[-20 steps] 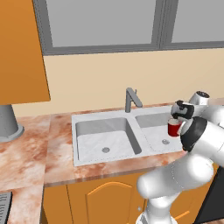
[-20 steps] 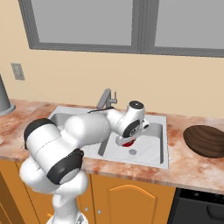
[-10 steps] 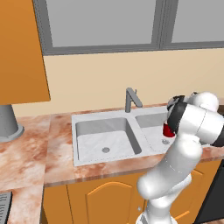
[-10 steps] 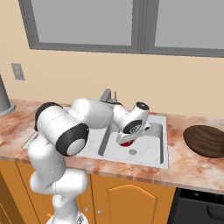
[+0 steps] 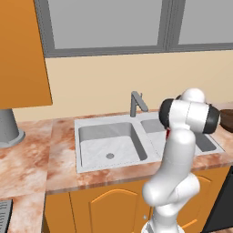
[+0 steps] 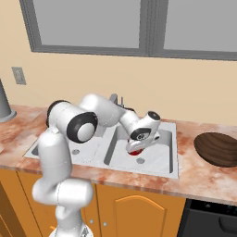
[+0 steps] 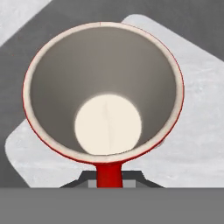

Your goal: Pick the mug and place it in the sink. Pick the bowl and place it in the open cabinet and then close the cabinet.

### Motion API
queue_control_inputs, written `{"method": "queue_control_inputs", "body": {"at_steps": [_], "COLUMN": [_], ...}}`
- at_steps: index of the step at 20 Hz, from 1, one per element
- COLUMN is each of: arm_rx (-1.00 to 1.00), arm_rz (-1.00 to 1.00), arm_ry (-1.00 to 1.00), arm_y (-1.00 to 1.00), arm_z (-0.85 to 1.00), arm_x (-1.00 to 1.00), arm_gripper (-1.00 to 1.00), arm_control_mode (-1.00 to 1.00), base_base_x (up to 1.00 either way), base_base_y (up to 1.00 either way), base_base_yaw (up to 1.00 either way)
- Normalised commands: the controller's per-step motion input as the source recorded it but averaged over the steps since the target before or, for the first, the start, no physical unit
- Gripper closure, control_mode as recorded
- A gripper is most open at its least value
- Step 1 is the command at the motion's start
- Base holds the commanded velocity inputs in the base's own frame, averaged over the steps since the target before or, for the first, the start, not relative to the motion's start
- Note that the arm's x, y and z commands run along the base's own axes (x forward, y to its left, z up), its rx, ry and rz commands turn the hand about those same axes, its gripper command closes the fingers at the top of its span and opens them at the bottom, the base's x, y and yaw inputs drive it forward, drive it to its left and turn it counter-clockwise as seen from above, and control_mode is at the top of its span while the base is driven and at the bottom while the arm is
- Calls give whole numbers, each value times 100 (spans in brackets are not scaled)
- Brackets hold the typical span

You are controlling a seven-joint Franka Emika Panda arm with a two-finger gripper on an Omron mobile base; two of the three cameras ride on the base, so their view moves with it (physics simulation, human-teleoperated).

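In the hand view the jaws still hold the mug (image 7: 105, 92) by its handle; the red handle runs straight down toward them at the bottom of that view. The gripper (image 6: 139, 147) sits over the right basin of the sink (image 6: 169, 134), and the mug (image 6: 134, 151) shows as a red patch just beneath it, beside the round drain.

Judged from this, the first half of the task is nearly done: the mug is held up over the sink's right basin, well above its floor, and has yet to be lowered and released. Everything with the bowl (image 6: 218, 149) is left. It rests on the bench (image 6: 203, 178), to the right of the sink and apart from its rim. It has yet to go into the wall cabinet (image 5: 22, 52), which hangs up and to the left of the sink, and the door has yet to be shut.

The mug is glossy red outside, pale and smooth inside, with a thin rim. The sink is matte grey metal with rounded corners and an angular faucet (image 5: 136, 102). The bowl is wide, shallow, dark and wood-grained. The bench is mottled pink-brown stone.
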Motion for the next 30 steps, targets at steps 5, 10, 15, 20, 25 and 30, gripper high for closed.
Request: {"method": "queue_control_inputs", "body": {"at_steps": [5, 10, 15, 20, 25, 30], "arm_rx": [0, 0, 0, 0, 0, 0], "arm_rz": [-1, -1, -3, -3, -1, -1], "arm_ry": [0, 0, 0, 0, 0, 0], "arm_y": [0, 4, 4, 4, 0, 0], "arm_z": [-32, -21, -27, -32, -31, -35], "arm_x": [27, 30, 29, 28, 18, 19], "arm_gripper": [100, 100, 100, 100, 100, 100], "arm_control_mode": [-100, -100, -100, -100, -100, -100], "base_base_x": [0, 0, 0, 0, 0, 0], "base_base_y": [0, 0, 0, 0, 0, 0], "base_base_yaw": [0, 0, 0, 0, 0, 0]}}
